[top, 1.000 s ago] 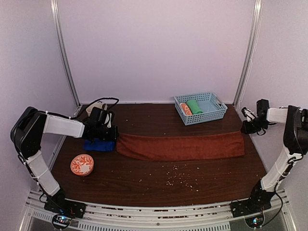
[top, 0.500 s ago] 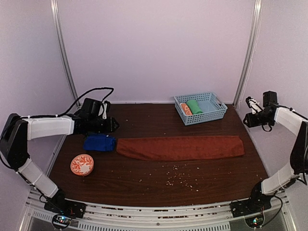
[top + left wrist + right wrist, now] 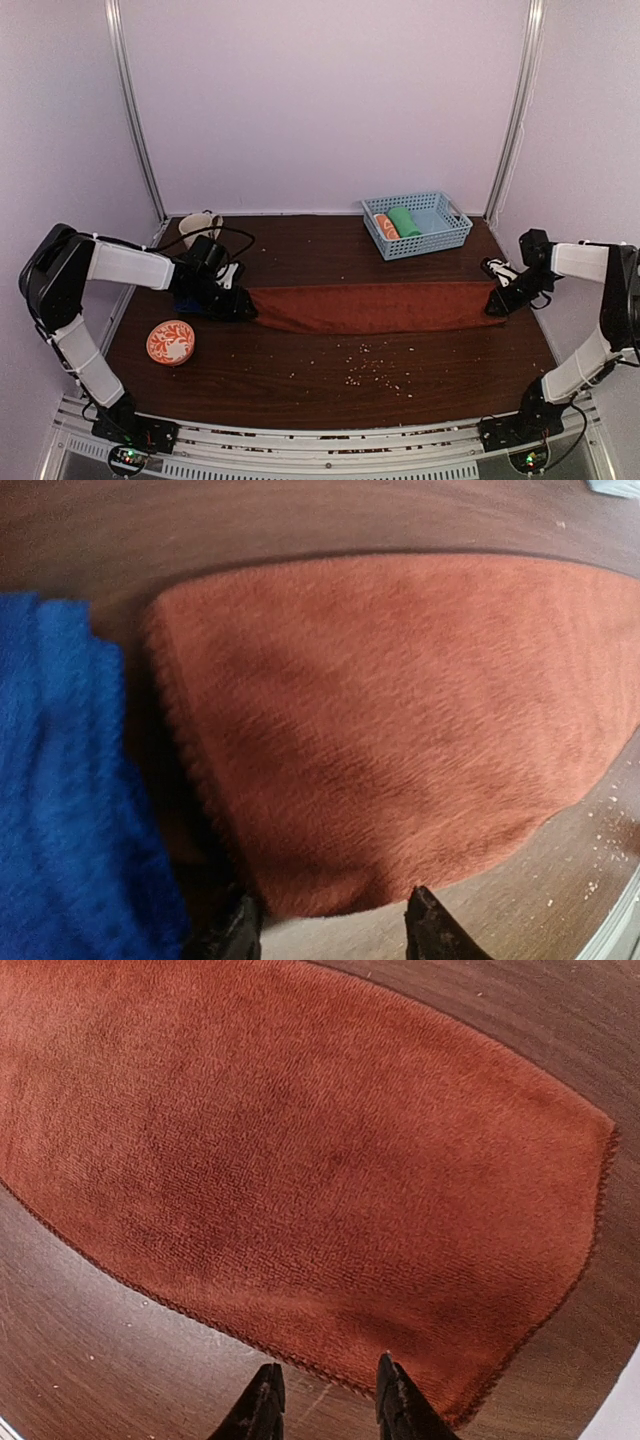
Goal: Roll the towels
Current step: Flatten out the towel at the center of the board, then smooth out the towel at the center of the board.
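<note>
top external: long flat rust-brown cloth towel (image 3: 375, 308) lies as a strip across the middle of the dark wood table (image 3: 300, 385), running left to right. left gripper (image 3: 236, 306) sits low at the towel's left end, right gripper (image 3: 497, 304) low at its right end. from up here can't tell how wide either is spread. royal blue cloth towel (image 3: 184, 301) is mostly hidden under the left arm, only a sliver shows just left of the rust one. light-blue plastic mesh basket (image 3: 456, 229) is upper right of centre w/ a green rolled towel (image 3: 404, 221) and an orange-and-white rolled towel (image 3: 385, 226) side by side inside. round orange patterned dish (image 3: 171, 342) lower left, well apart from the towels. pale crumbs (image 3: 375, 372) are scattered on the table below the strip.

left wrist: left gripper (image 3: 330, 932) at bottom edge, jaws spread wide, released, nothing between them but the rust towel's (image 3: 400, 730) lower edge. blue towel (image 3: 70, 800) fills the left side, just beside the rust towel's short end; contact unclear in the shadow.

right wrist: right gripper (image 3: 328, 1405) at bottom centre, jaws parted only a little, not clamped. rust towel (image 3: 300, 1160) fills most of the frame, its stitched hem crossing just above the tips w/ bare table between them.
</note>
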